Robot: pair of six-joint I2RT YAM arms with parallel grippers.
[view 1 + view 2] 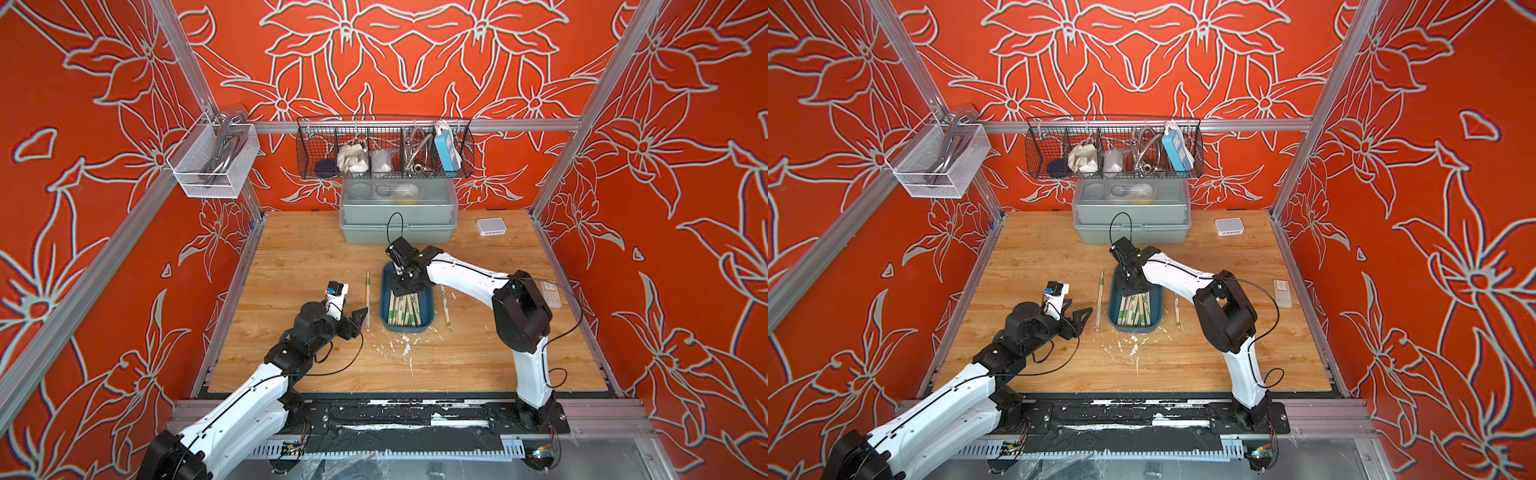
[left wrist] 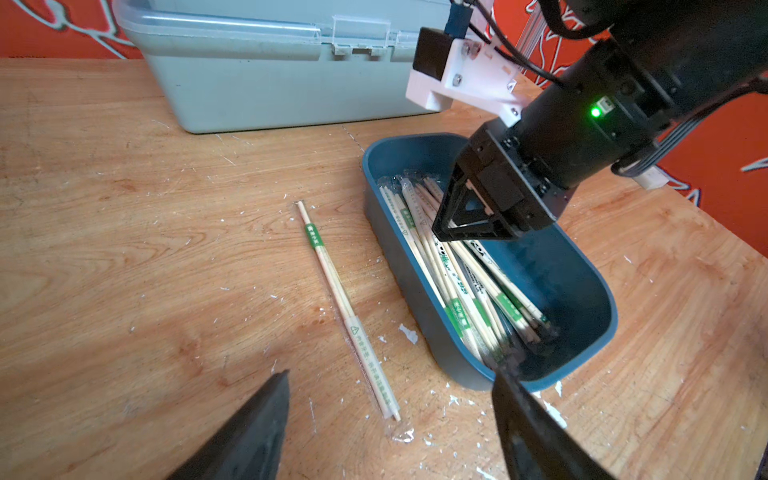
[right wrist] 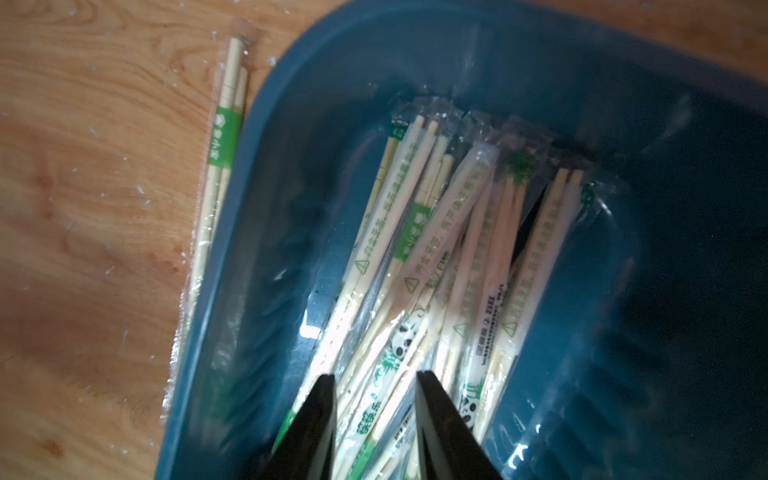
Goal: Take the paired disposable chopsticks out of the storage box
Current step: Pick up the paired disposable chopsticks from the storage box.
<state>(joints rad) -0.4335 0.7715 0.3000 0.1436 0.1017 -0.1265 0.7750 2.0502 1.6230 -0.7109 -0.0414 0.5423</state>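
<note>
Jaws on my left gripper (image 2: pixel 390 374) stand wide apart with nothing between them. It hovers low over the table (image 1: pixel 311 257), by the near end of a loose wrapped pair (image 2: pixel 345 307) that lies flat just left of the storage box (image 1: pixel 407 329). My right gripper (image 3: pixel 374 378) is down inside the far half of that box, its fingers (image 3: pixel 316 424) a narrow gap apart astride the heap. A panda-printed wrapper fills that gap, but I can't tell whether the pads actually pinch it. Most of the paired disposable chopsticks (image 1: pixel 405 311) lie lengthwise in the box, crossing one another. A second loose pair (image 1: pixel 445 305) lies on the wood just right of the box. Behind it all, a grey-green lidded box (image 1: pixel 399 220) sits against the back wall.
</note>
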